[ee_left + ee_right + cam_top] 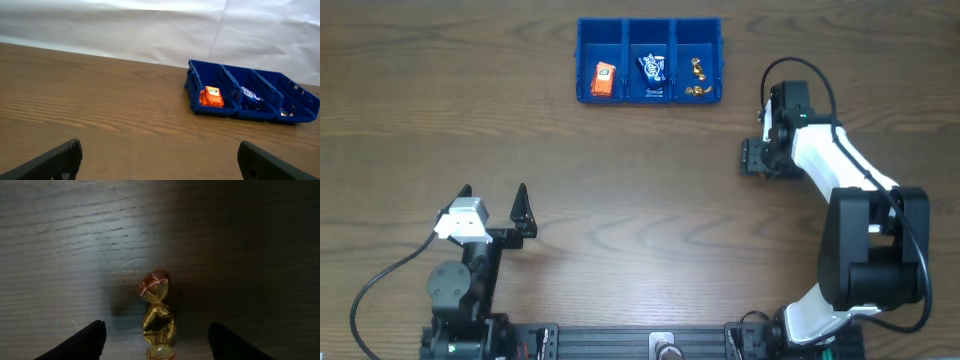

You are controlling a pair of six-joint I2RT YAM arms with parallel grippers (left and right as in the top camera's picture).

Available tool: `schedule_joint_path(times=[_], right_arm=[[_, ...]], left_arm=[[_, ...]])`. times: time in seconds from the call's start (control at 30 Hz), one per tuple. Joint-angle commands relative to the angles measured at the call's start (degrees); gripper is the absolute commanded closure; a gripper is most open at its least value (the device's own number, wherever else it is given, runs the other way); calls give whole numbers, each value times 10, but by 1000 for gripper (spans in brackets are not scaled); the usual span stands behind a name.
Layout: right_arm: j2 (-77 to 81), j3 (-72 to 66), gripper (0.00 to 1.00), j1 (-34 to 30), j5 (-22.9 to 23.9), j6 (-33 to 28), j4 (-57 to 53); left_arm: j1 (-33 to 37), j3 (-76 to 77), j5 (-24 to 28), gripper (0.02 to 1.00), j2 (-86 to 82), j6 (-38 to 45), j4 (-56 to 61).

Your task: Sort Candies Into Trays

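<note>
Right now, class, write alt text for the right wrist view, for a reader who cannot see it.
A gold-wrapped candy lies on the wooden table, in the gap between the right arm's open fingers, touching neither.

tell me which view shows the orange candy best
The top view: the orange candy lies in plain sight in the left compartment of the blue tray. The left wrist view shows it from a low side angle.

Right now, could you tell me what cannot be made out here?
Loose gold candy: lower end cut off by right wrist view's edge; right end effector covers it from above.
Tray gold candies: too small to count, top view; walls mostly hide them, left wrist view.
</note>
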Motion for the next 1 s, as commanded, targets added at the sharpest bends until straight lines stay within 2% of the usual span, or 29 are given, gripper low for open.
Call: schedule_joint_path(times=[0.03, 0.33, 0.8, 1.0], right_arm=[[16, -1, 334, -4, 0, 7, 5], [26, -1, 380, -5, 0, 7, 8], [26, -1, 647, -5, 0, 7, 9], [26, -1, 715, -4, 2, 7, 9]], left_arm=[[-2, -9, 10, 20, -3, 8, -21], [-2, -9, 10, 23, -3, 8, -21], [-2, -9, 10, 23, -3, 8, -22], [-2, -9, 10, 20, -3, 8, -21]])
